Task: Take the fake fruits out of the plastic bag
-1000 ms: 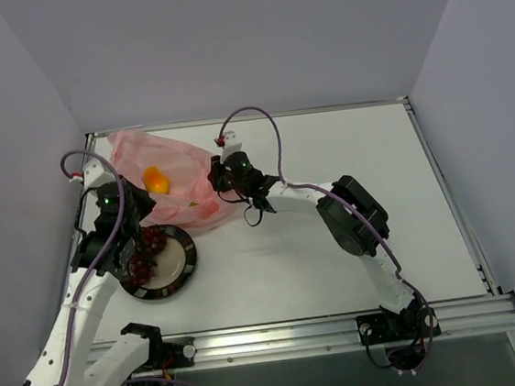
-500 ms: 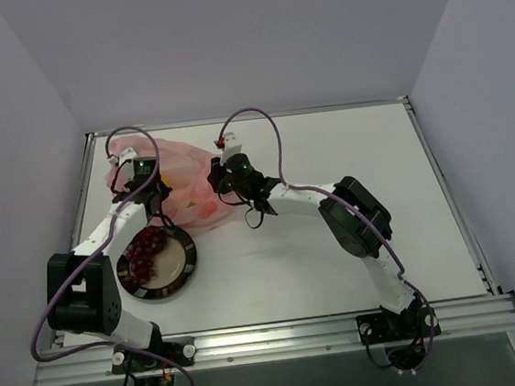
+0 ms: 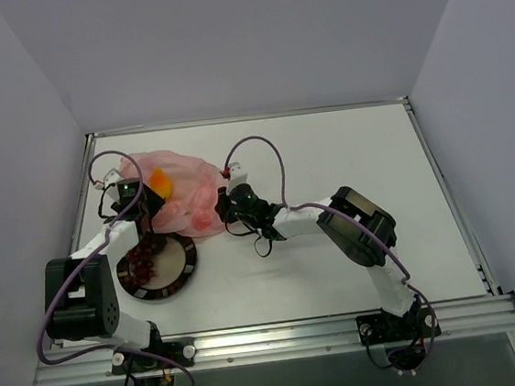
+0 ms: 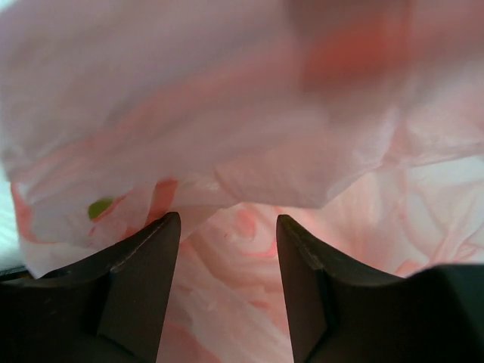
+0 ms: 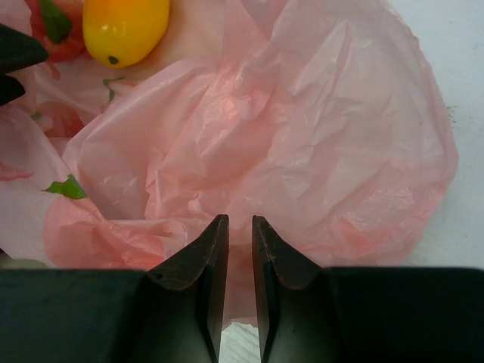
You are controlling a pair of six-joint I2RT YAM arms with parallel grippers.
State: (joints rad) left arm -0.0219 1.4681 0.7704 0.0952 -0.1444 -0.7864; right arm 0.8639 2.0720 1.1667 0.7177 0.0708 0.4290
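step: fetch mango (image 5: 125, 29) | left hand (image 4: 227, 221) open, empty, at plastic bag (image 5: 325, 136) | right hand (image 5: 236, 221) nearly closed, pinches its film | next: straddle mango

The left hand (image 3: 142, 205) has come down at the 9 o'clock edge of the plastic bag (image 3: 188, 191), and its jaws, nearly closed a moment ago, now stand apart. The right hand (image 3: 228, 205), pinched on the film, has drawn back toward 6 o'clock. The bag has come along with it, bunching into a tighter heap nearer the plate.
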